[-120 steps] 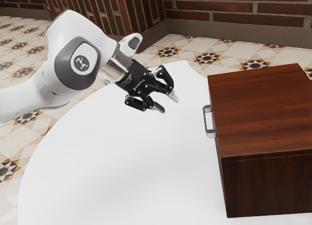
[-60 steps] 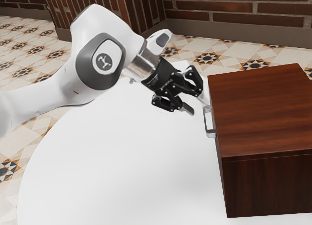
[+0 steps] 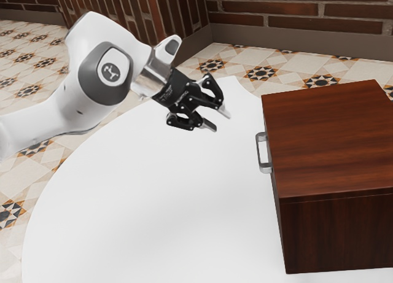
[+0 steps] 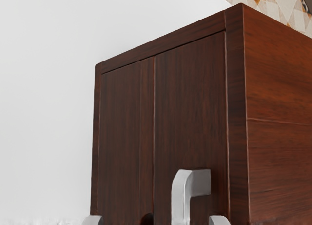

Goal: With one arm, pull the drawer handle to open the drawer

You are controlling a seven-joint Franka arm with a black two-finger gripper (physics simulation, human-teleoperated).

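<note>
A dark wooden drawer box (image 3: 331, 142) stands on the white table at the exterior view's right. Its metal handle (image 3: 263, 152) sticks out of the face turned toward the arm, and the drawer front looks flush with the box. My black gripper (image 3: 218, 121) hovers above the table, open, with nothing between its fingers. It sits well to the left of the handle and a little higher. In the wrist view the wooden front (image 4: 161, 137) faces my hand and the handle (image 4: 187, 191) lies straight ahead of it.
The round white table (image 3: 141, 209) spreads out below and to the left of the box. Patterned floor tiles and a brick wall (image 3: 295, 13) lie beyond the table's edge.
The gripper first went right until its fingers were close to the handle, then drew back left and away. The drawer box and handle have not moved.
</note>
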